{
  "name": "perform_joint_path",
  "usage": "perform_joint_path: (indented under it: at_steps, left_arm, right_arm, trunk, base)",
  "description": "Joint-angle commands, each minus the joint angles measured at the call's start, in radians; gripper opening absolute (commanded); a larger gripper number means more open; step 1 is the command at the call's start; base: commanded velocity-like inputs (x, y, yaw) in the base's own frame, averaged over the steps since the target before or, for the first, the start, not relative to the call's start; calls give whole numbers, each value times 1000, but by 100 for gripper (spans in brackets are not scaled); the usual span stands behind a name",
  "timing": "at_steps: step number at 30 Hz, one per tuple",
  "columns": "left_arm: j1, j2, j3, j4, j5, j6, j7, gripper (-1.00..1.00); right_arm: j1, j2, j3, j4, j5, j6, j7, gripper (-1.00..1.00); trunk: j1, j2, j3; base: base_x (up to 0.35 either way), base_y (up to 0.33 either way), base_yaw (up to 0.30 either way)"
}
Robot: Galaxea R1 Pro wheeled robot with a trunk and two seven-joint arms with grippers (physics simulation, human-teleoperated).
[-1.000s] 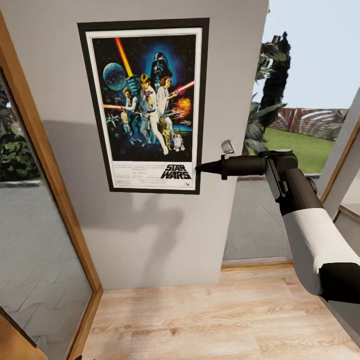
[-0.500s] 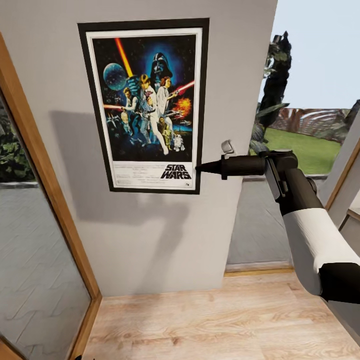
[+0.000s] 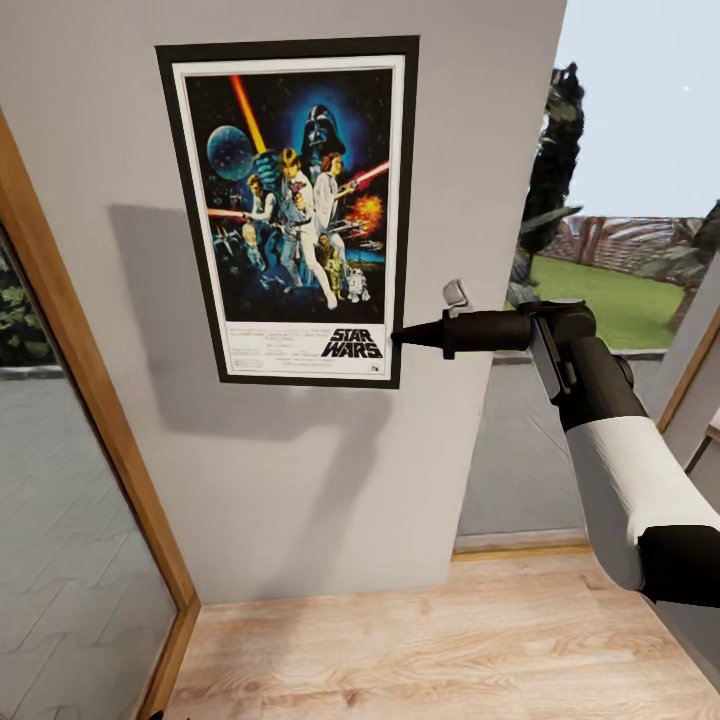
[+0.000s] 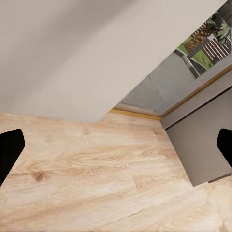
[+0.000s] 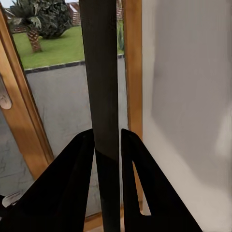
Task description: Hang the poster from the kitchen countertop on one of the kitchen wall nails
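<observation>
**Poster held up before grey wall by right gripper**

Poster (image 3: 290, 212) upright in front of the grey wall (image 3: 300, 480), black frame all round, white border inside it, "STAR WARS" logo low on the sheet just beside the gripper tip. Pinched at the lower right edge of the frame by the right gripper (image 3: 398, 338), which reaches in level from the side on a dark forearm with a white sleeve behind. Shadow of the poster cast on the wall below and to the far side of the gripper, so likely standing a little off the surface; contact with the wall not to be judged. No telling whether hung on anything.

In the right wrist view, frame edge (image 5: 104, 111) seen end-on as a dark vertical strip running straight out between the two black fingers (image 5: 72, 183), both pressed against it, one on each side. Right gripper (image 5: 107, 145) closed narrow on that strip. Beyond the fingers, a wood-framed glass pane (image 5: 63, 96) with lawn and a palm outside; grey wall on the other side of the strip.

Left gripper (image 4: 116, 145) spread wide, nothing between the tips, one dark fingertip (image 4: 9, 145) at each edge of its wrist view. Beyond it, light wood floor (image 4: 96, 183), the foot of the grey wall and a wood-trimmed glass door.
</observation>
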Motion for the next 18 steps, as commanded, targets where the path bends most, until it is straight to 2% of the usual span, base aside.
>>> perform_joint_path:
  at_steps: [1, 6, 13, 18]
  left_arm:
    - [-1, 0, -4, 1, 5, -5, -2, 100]
    - [-1, 0, -4, 1, 5, -5, -2, 100]
    - [-1, 0, -4, 1, 5, -5, -2, 100]
    - [-2, 0, -4, 1, 4, -5, -2, 100]
  right_arm:
    - [-1, -1, 2, 0, -3, 12, 3, -100]
    - [-1, -1, 1, 0, -3, 12, 3, -100]
    - [-1, -1, 1, 0, -4, 12, 3, -100]
    - [-1, -1, 1, 0, -3, 12, 3, -100]
  trunk:
    - [1, -2, -2]
    - [1, -2, -2]
    - [1, -2, -2]
    - [1, -2, -2]
  base:
    - [23, 0, 0]
    - [26, 0, 0]
    - [159, 0, 0]
    - [46, 0, 0]
